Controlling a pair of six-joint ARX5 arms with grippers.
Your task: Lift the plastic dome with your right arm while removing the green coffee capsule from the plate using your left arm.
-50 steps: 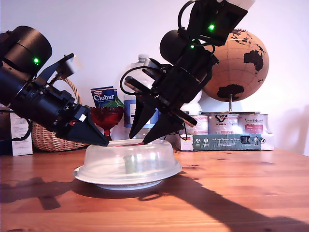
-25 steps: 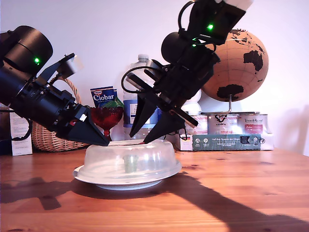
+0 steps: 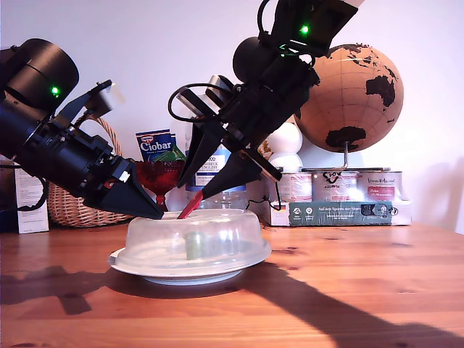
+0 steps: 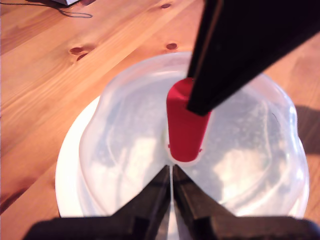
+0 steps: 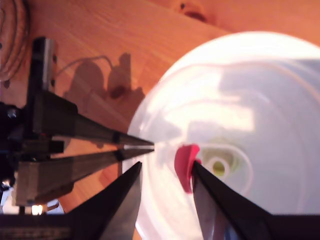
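Observation:
The clear plastic dome [image 3: 217, 235] [image 4: 125, 135] [image 5: 260, 125] sits over the white plate [image 3: 239, 270] [image 4: 70, 165] on the wooden table. Through the dome, the green coffee capsule [image 3: 194, 245] [image 5: 218, 165] shows as a blur. The dome's red tab [image 3: 190, 205] [image 4: 186, 130] [image 5: 184, 167] stands tilted up. My second gripper [image 3: 192, 192] [image 5: 164, 167] comes down from the exterior view's upper right, open, with the tab between its fingers and against one of them. My first gripper [image 3: 161, 214] [image 4: 171, 170] reaches in from the exterior view's left, shut, its tip at the dome's top beside the tab.
Behind the plate stand a wicker basket [image 3: 72, 203], a Ciobar box [image 3: 156, 145], a red glass [image 3: 159, 177] and a water bottle [image 3: 217, 170]. A cork globe [image 3: 348, 101] and tins [image 3: 355, 190] are at the exterior view's right.
My second gripper has shifted toward the exterior view's left and slightly up. The red tab, which lay low on the dome, now stands tilted up. The first arm has not moved.

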